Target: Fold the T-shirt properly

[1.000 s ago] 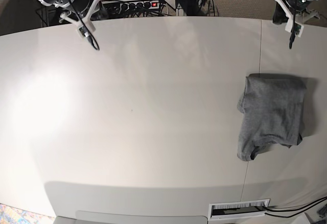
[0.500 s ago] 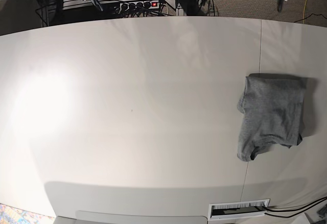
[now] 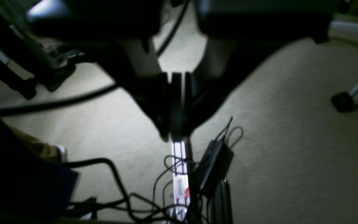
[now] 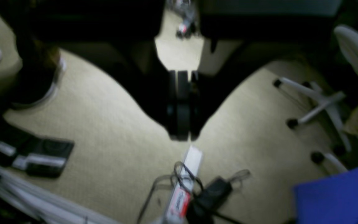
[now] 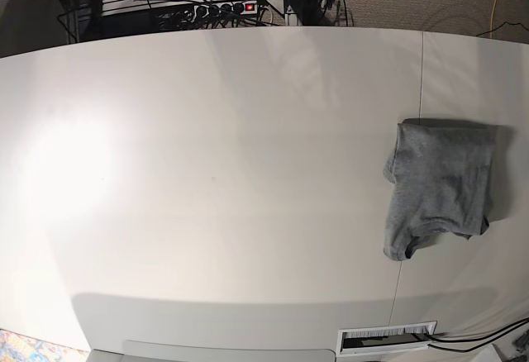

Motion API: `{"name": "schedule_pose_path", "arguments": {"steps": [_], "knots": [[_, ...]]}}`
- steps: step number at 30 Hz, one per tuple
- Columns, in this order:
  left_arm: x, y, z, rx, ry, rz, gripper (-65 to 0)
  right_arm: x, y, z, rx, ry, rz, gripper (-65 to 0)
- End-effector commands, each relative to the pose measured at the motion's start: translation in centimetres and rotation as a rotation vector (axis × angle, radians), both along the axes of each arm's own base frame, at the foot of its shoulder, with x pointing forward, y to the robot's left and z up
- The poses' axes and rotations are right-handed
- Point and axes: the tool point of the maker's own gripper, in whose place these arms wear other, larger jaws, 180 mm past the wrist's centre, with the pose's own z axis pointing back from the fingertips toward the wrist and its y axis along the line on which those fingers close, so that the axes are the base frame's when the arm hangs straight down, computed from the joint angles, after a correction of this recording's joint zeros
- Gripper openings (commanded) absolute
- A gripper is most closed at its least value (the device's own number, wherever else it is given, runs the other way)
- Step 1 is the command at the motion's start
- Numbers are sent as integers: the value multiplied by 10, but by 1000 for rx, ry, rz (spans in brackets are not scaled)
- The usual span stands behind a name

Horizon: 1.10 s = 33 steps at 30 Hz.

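T-shirt [image 5: 440, 187] lies folded on tabletop [image 5: 215, 172], base view's right side, long axis running near-to-far. Left claw [image 3: 176, 137] and right claw [image 4: 180, 137] both pressed shut, empty, facing carpet beyond far edge. Left arm's side nearer.
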Motion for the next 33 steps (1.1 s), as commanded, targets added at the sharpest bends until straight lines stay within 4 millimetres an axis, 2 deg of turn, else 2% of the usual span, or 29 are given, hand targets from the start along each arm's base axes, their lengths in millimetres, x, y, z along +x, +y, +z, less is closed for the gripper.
{"name": "schedule_pose_path", "arguments": {"steps": [1,6,9,11,15,17,20,29,33], "knots": [[-3,1,-3,-2,-1,-9,-650,0,-2,-7,0,8,-4,-650],[11,8,-33,46,-9,-5,-650,28,-21,-54,-178,-19,-147,-650],[22,13,-49,99,-3,30,-650,39,-28,-69,-282,-18,-183,-650],[29,10,-57,107,9,53,-650,48,-30,-75,-356,-30,-204,-650],[42,-9,-69,87,3,80,-650,66,-31,-79,-470,-82,-252,-650],[49,-19,-73,86,-26,61,-650,72,-23,-80,-480,-91,-265,-650],[47,-33,-79,100,-10,35,-650,76,-16,-80,-502,-101,-283,-650],[44,-54,-83,144,-2,39,-650,69,-16,-80,-501,-73,-333,-650],[47,-56,-83,141,-7,41,-650,68,-12,-81,-486,-57,-387,-650]]}}
